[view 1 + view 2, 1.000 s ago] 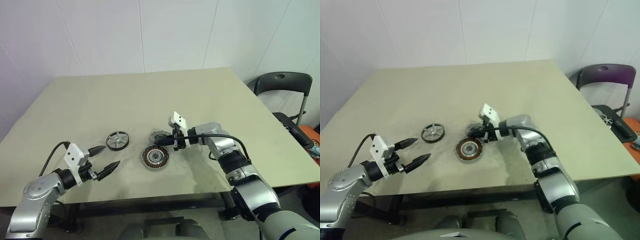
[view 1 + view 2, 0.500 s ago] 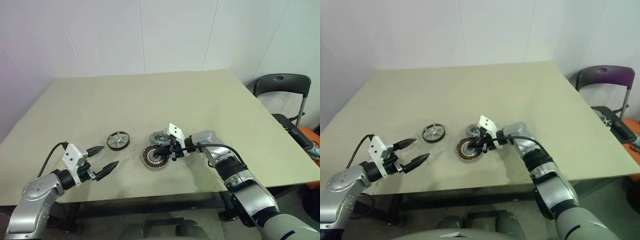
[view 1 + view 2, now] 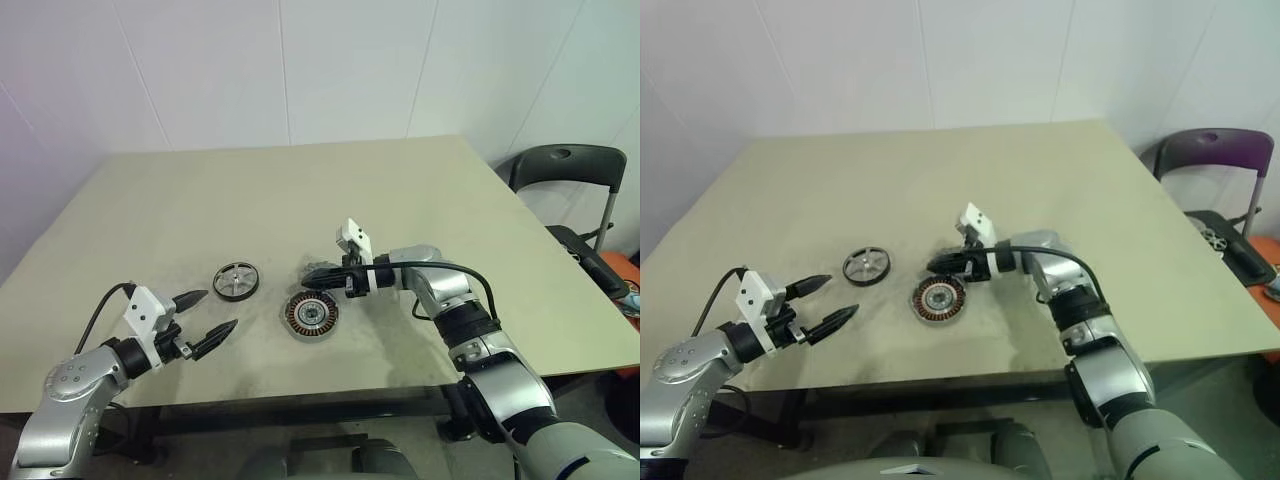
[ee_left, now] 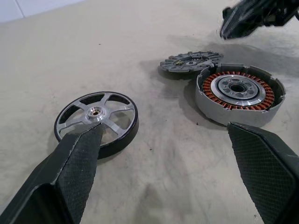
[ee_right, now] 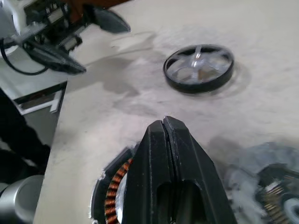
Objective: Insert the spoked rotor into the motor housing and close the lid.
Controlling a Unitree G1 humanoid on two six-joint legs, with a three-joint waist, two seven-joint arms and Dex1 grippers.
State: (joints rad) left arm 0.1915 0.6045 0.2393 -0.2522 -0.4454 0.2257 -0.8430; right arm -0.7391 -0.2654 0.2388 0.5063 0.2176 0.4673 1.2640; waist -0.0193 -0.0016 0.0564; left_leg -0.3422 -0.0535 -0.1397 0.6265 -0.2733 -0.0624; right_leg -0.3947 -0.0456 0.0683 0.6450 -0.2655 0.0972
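rotor and housing lie flat, faces up, on the beige surface point(image 3: 400, 200), left of centre in the head view. the spoked rotor point(image 3: 235, 281) has a dark rim, silver spokes and a small hub. the motor housing point(image 3: 311, 316) shows copper windings round a silver centre, with the notched lid point(image 4: 190, 63) just behind. right gripper point(image 3: 312, 281), fingers together, hovers above them; left gripper point(image 3: 208, 320), fingers apart, holds nothing.

Right hand point(image 3: 312, 277) above motor housing point(image 3: 311, 316)
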